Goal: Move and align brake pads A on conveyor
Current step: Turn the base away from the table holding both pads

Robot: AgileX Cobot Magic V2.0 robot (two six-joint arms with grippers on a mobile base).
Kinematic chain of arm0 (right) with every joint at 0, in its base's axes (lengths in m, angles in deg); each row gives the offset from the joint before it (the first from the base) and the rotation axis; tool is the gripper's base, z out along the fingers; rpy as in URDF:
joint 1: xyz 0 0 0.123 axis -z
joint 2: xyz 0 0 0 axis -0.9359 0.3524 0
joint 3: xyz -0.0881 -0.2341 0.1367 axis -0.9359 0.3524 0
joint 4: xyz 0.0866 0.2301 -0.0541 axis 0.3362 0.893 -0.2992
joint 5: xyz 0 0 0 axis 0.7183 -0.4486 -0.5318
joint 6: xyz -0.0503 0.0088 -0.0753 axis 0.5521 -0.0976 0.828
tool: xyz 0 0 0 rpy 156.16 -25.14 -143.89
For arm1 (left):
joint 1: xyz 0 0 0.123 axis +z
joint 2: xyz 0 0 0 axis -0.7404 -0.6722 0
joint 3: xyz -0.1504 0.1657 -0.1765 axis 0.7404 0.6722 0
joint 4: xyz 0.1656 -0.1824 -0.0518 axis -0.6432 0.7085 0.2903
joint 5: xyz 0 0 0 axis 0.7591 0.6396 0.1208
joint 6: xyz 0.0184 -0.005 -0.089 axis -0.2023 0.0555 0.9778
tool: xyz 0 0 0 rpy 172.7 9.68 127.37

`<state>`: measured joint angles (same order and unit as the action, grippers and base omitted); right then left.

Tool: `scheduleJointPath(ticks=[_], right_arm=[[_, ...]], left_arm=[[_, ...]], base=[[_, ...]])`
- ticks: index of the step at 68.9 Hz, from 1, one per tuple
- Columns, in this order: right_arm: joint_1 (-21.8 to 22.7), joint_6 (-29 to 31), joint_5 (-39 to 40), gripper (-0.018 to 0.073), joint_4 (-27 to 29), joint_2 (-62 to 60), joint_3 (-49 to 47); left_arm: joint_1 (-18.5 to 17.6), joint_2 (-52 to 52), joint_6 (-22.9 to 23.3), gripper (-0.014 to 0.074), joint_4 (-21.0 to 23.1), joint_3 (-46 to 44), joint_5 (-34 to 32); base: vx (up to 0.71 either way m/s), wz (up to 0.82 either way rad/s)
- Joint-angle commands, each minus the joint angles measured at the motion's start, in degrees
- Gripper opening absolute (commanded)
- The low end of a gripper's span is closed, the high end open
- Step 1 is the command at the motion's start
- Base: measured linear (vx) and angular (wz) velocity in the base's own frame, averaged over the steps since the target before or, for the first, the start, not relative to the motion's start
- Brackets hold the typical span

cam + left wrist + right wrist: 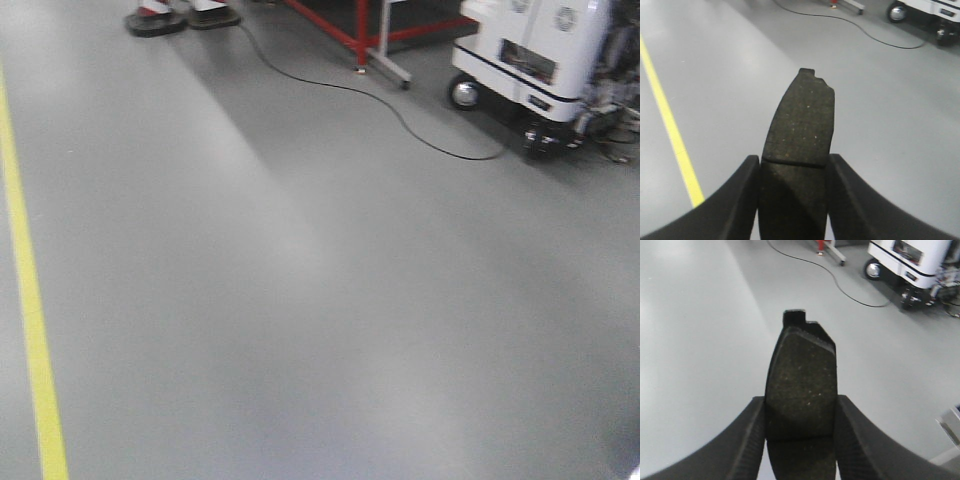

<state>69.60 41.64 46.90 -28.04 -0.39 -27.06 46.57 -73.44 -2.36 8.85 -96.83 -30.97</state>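
Two gritty, curved brake pads [799,125] [801,385]

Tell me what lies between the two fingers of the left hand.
A dark brake pad is there, gripped by both fingers of the left hand, its tip sticking out over the grey floor. The left wrist view shows this.

High front view over smooth grey floor [300,300], wrist views tight behind left pincer [794,159], right pincer [800,400] — all sharing thin black cable [470,157].
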Motion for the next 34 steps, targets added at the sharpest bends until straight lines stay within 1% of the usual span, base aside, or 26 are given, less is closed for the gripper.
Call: scheduleJointPath(ticks=[1, 34], right_arm=[[0.29, 0.64, 5.29, 0.0014, 0.11, 0.34, -1.71], [0.29, 0.64, 5.29, 0.0014, 0.11, 0.34, -1.71]], left_arm=[[-0.11, -0.20, 0.40, 0.0146, 0.18, -1.74, -5.24], [-0.11, -0.20, 0.40, 0.0146, 0.18, -1.74, -5.24]], base=[[0.14, 0.55], [0.15, 0.57]])
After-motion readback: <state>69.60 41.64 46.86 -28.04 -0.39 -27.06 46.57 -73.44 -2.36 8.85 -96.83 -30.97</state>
